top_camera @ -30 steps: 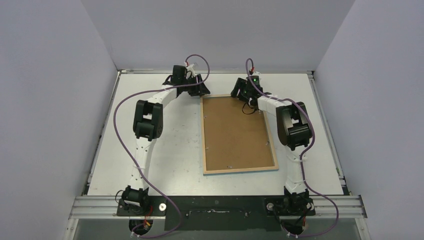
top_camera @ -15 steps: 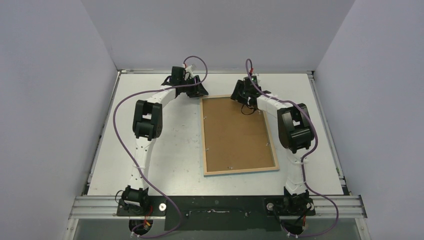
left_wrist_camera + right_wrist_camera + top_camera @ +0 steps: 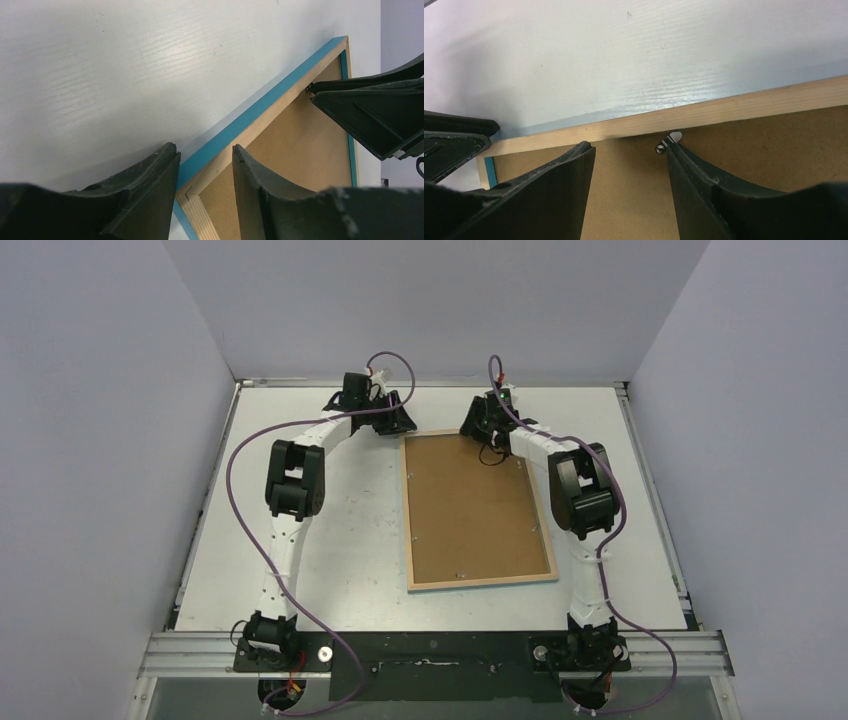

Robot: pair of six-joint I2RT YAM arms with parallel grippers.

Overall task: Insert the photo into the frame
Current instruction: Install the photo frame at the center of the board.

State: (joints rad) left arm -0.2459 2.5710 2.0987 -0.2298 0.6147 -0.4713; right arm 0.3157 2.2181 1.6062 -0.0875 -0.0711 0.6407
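Note:
The frame lies face down on the table, its wood-coloured back up and a brown backing board inside it. The photo is not in view. My left gripper is open at the far left corner; in the left wrist view its fingers straddle the blue-edged corner rail. My right gripper is open over the far rail. One fingertip of it rests beside a small metal tab on the backing board.
Several more small metal tabs sit along the frame's inner edge. White tabletop lies left and right of the frame. Grey walls close in the back and sides. The two grippers stand close together at the far rail.
My right gripper has slid a little left along the far rail and its jaws have narrowed slightly. The left gripper and the frame have stayed put.

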